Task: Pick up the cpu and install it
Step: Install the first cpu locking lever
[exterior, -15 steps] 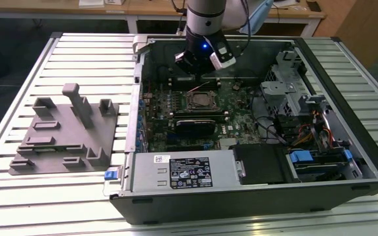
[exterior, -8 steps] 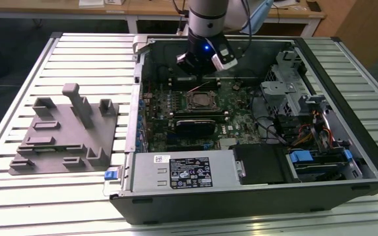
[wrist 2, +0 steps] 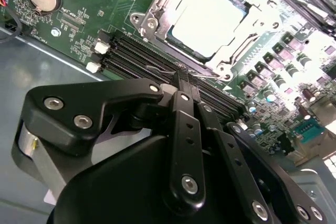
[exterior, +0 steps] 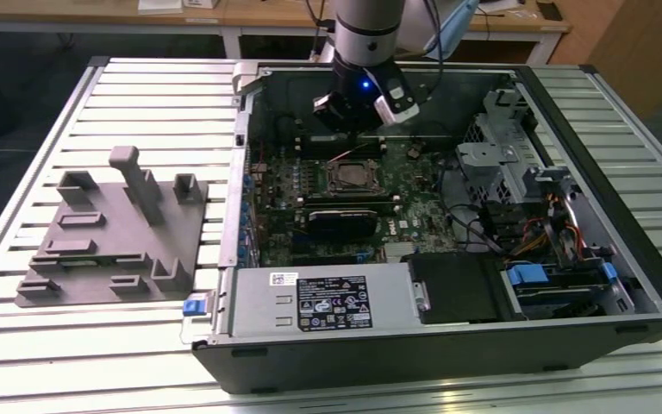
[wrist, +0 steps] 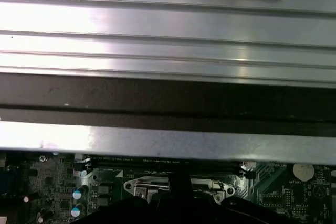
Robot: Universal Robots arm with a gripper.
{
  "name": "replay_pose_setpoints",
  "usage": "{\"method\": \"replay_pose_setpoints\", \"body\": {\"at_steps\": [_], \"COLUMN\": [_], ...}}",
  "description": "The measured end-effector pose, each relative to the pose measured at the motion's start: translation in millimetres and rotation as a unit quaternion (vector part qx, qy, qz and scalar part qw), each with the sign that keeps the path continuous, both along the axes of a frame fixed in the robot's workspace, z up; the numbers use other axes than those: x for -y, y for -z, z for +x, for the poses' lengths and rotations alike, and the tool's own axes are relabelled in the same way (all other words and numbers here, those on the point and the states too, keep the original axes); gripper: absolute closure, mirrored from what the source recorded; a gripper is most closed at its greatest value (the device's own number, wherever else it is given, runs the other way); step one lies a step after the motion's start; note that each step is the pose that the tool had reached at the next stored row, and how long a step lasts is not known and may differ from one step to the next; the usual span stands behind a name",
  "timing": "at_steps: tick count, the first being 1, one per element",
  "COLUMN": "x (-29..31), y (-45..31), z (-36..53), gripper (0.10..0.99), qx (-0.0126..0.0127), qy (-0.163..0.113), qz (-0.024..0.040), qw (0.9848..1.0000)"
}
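On the slatted metal counter (exterior: 607,112) lies the open computer case (exterior: 446,345), and the grey plastic tray (exterior: 113,250) with upright posts beside it, on the exterior view's left, carries no chip that I can see. The end effector (wrist 2: 184,77) hovers inside the case with its fingers pressed together, nothing between them. The cpu (wrist 2: 210,19) sits just beyond its tips, flat within the socket frame (wrist 2: 157,19) on the motherboard (exterior: 423,216).

Room above socket frame (exterior: 352,179); case walls (exterior: 242,164) hem it.

Lab workshop, slatted aluminium bench (exterior: 32,155), opened computer case (exterior: 446,345), wooden desks (exterior: 262,13)
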State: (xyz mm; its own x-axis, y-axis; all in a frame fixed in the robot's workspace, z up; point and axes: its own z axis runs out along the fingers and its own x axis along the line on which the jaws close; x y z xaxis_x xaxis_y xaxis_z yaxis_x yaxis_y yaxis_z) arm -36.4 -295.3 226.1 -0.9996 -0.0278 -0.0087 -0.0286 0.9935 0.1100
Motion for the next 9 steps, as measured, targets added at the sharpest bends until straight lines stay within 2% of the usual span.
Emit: {"method": "replay_pose_setpoints", "body": {"at_steps": [4,9], "x": [-3.5,-3.6], "y": [2.2,4.0], "z": [1.6,4.4], "gripper": [0.980,0.980], "qx": [0.0000,-0.0001], "qy": [0.000,0.000], "qz": [-0.0012,-0.0037], "qw": [1.0000,1.0000]}}
